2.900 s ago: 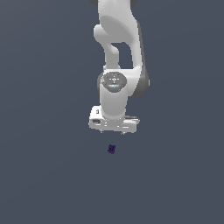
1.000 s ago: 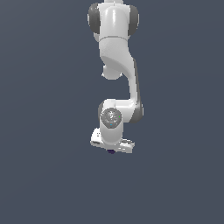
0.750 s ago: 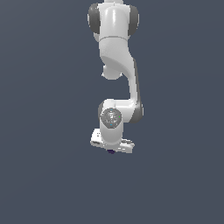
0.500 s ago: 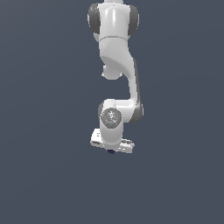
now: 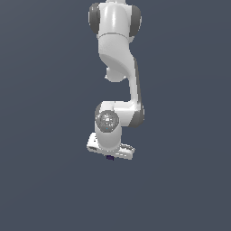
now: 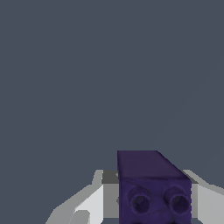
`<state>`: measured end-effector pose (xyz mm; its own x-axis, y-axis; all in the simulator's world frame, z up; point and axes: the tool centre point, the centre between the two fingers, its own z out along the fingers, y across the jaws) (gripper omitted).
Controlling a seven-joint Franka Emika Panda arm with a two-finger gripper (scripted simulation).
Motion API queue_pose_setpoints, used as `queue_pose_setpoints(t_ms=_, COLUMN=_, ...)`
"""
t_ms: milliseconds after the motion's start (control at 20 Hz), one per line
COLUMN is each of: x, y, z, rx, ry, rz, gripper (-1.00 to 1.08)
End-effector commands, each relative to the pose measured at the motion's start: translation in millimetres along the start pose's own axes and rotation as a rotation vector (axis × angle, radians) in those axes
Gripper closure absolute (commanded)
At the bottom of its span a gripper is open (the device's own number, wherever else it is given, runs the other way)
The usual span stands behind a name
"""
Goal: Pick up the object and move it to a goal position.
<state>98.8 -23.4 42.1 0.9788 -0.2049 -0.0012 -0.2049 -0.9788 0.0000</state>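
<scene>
Gripper: I see the white hand hanging low under the arm, pointed down, with the dark purple block between its fingers; the gap is narrow, no wider than the block, and in the wrist view the fingers sit right against the block's two sides.
Object: I read it as a dark purple block with two round sockets on the face turned to the wrist camera; it sits squarely in the gripper.
Object from outside: only a small purple sliver peeks out just below the gripper's underside.
Arm: it rises from the gripper, folded at the elbow.
Surroundings: plain grey-blue all around the gripper.
</scene>
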Motion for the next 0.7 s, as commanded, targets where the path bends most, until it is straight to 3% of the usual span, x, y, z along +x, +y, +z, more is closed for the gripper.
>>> queue_pose_setpoints(t_ms=0, x=9, y=10, z=-11, rx=0.0, ry=0.001, rz=0.001, gripper=1.08)
queue_pose_setpoints(t_ms=650, x=54, y=56, z=-62, rx=0.0, ry=0.001, rz=0.001, gripper=1.08)
